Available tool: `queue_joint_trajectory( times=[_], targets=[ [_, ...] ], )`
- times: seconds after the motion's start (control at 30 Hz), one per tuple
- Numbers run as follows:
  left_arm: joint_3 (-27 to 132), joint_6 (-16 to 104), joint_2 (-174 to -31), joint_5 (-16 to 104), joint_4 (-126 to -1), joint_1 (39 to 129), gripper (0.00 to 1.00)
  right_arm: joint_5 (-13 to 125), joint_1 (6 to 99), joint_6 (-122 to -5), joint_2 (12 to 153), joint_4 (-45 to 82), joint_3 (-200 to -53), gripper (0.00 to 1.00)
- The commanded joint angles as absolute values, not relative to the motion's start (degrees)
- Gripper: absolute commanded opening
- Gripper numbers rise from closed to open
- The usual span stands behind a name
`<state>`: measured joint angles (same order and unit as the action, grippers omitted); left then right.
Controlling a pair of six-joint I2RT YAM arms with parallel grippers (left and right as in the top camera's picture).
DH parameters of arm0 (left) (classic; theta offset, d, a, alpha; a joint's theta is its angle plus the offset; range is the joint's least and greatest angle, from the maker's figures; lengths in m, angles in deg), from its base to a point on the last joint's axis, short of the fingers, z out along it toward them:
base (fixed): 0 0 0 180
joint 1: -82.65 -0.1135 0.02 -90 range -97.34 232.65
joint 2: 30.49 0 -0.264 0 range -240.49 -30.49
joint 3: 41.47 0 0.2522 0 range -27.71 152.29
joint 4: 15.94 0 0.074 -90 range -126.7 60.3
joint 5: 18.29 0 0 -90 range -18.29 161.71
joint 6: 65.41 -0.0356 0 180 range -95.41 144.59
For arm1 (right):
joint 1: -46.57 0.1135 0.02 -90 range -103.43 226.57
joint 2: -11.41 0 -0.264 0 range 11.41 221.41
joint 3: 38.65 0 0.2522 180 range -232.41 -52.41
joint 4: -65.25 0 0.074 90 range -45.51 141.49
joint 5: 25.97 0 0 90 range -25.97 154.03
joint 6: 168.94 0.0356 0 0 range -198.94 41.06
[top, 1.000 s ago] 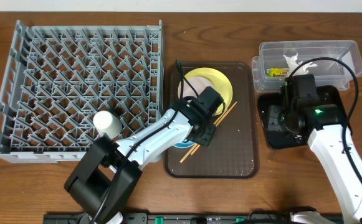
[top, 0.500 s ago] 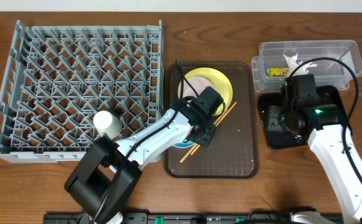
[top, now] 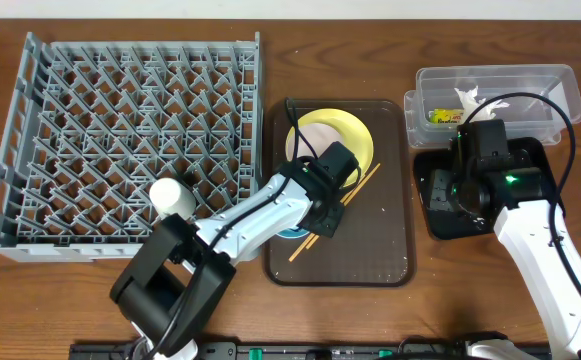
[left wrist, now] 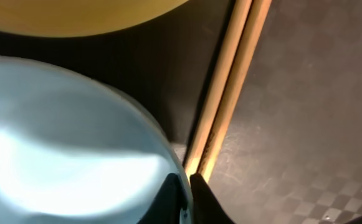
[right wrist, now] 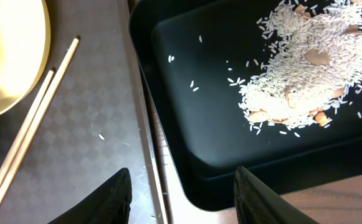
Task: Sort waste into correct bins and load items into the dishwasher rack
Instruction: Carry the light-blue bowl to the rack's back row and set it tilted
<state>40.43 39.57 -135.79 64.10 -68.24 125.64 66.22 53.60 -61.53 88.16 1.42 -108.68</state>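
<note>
**Waste is looking sorted, most dishes are waiting**

We are judging the waste part as finished. The tissue (top: 470, 98) and the wrapper (top: 443, 116) are lying in the tub (top: 560, 85), and the scraps (right wrist: 305, 68) are lying in the black tray (right wrist: 187, 124). Of the dishes, only the cup (top: 173, 197) is sitting in the rack (top: 120, 110). The plate (top: 355, 135), the chopsticks (top: 360, 185) and the blue bowl (left wrist: 75, 137) are lying on the brown tray (top: 380, 250) in the middle of the worktop (top: 370, 50), so most of the loading is remaining. We are not finding the white bowl with certainty.

The left gripper (left wrist: 182, 186) is pressing together on the rim of the blue bowl, just beside the chopsticks, so we are taking this bowl as the step in hand. The right gripper (right wrist: 187, 199) is hanging over the edge of the black tray, with its jaws apart and nothing between them.

The overhead view is giving us the whole layout, but there the left arm is hiding the grip and nearly all of the bowl. The left wrist view is showing the rim between the fingers. Only the right wrist view is showing that the scraps are rice-like grains with beige bits, and that a few stray grains are lying on the brown tray.
</note>
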Motion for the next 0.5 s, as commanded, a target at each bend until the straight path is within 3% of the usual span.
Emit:
queue_joint_trajectory(
  times=[0.0,0.47],
  targets=[
    [40.8,39.9,-134.5,63.1,-70.0,125.8,0.06,67.0,53.4,-61.0,87.4,1.3,-109.8,0.51],
    [42.5,39.6,-114.8,58.2,-71.2,124.0,0.06,67.2,53.3,-61.4,87.4,1.3,-109.8,0.51]
  ],
)
